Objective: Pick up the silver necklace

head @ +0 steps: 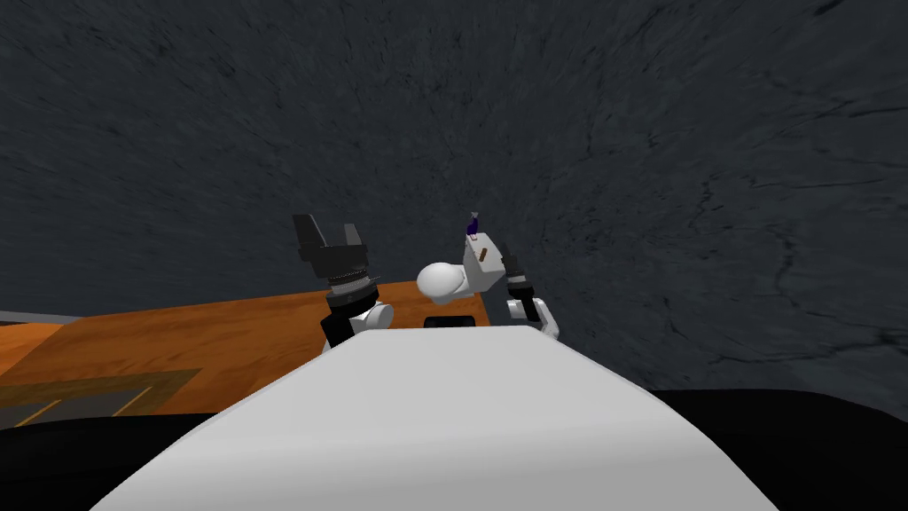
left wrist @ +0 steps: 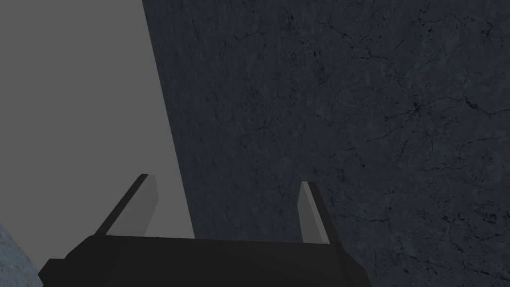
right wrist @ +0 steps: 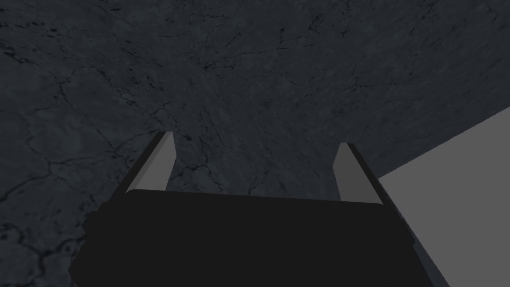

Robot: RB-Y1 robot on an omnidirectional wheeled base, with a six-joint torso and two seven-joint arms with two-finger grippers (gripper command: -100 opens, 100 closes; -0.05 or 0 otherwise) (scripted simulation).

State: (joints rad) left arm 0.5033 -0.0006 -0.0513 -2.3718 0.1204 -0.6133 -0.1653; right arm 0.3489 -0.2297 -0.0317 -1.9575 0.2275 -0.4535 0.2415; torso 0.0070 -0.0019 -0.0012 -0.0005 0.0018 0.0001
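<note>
My left gripper [head: 328, 235] is raised in front of a dark, veined wall [head: 621, 133], and it is open. In the left wrist view the left gripper [left wrist: 225, 179] has its fingers wide apart with nothing between them, facing that wall and a flat grey plane. My right gripper [head: 507, 253] is raised to the right of it. In the right wrist view the right gripper [right wrist: 255, 138] is open and empty, also facing the wall. Between the two arms stands a small white shape with a dark purple tip [head: 474, 232].
An orange wooden floor [head: 177, 333] lies low on the left, with a darker panel edged in yellow [head: 89, 395] on it. The dark veined wall spans the whole front. A black area [head: 798, 435] lies at the lower right.
</note>
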